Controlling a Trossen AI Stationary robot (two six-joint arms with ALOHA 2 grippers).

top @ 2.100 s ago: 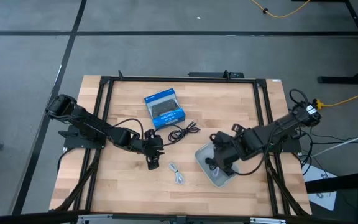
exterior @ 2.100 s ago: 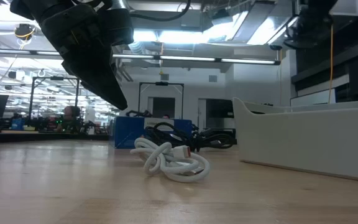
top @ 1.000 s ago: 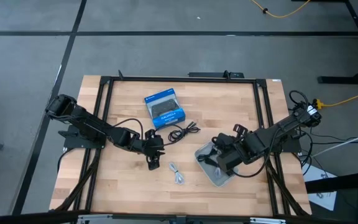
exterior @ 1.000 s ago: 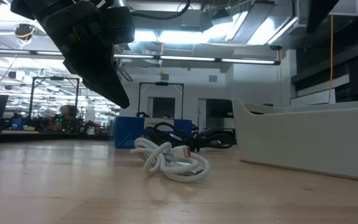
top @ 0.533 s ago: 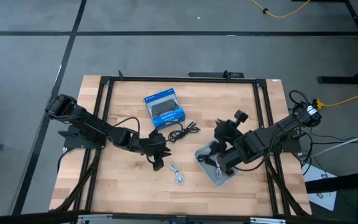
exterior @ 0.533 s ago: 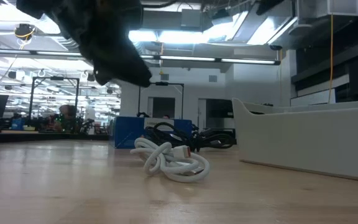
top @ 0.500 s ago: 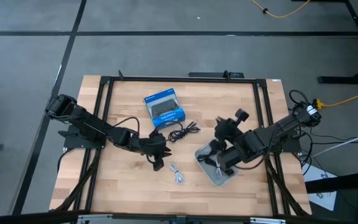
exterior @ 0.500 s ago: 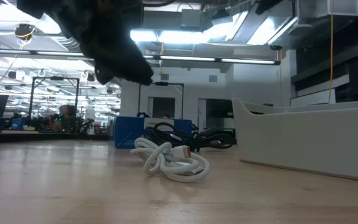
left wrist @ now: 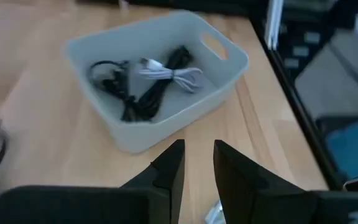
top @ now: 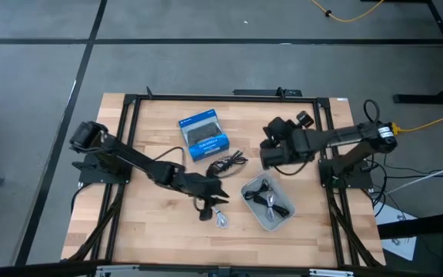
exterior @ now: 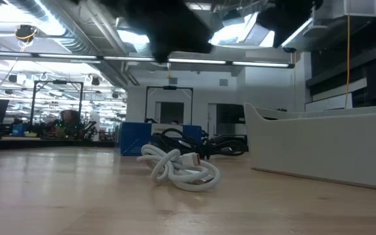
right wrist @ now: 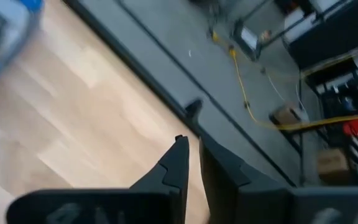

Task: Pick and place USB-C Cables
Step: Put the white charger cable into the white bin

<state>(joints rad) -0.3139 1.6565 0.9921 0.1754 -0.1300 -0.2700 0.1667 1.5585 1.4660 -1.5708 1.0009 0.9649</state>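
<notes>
A whitish-silver cable point(top: 221, 218) lies coiled on the wood, in front in the low view point(exterior: 178, 168). My left gripper point(top: 218, 199) hovers high above it, narrowly open point(left wrist: 199, 163), pointing at the pale grey tray point(top: 284, 218). Only a bit of that cable point(left wrist: 212, 214) shows under the fingers. The tray point(left wrist: 225, 81) holds black cables point(left wrist: 148, 93) and a whitish one point(left wrist: 176, 72). One loose black cable point(top: 228, 162) rests near the blue box point(top: 204, 134). My right gripper point(top: 268, 153) hangs shut point(right wrist: 193, 163) above the table, beyond the tray's far side.
The blue box point(exterior: 142, 138) stands behind the cables in the low view, with the tray wall point(exterior: 325, 149) to the right. A black frame rail point(top: 218, 98) runs around the table edges. Bare wood point(top: 152, 231) lies toward the near left.
My right gripper has risen higher from above the tray and swung toward the table's far edge, and black cable lies in the tray under where it was. My left gripper has moved toward the right edge and slightly nearer, and now stands over the whitish cable.
</notes>
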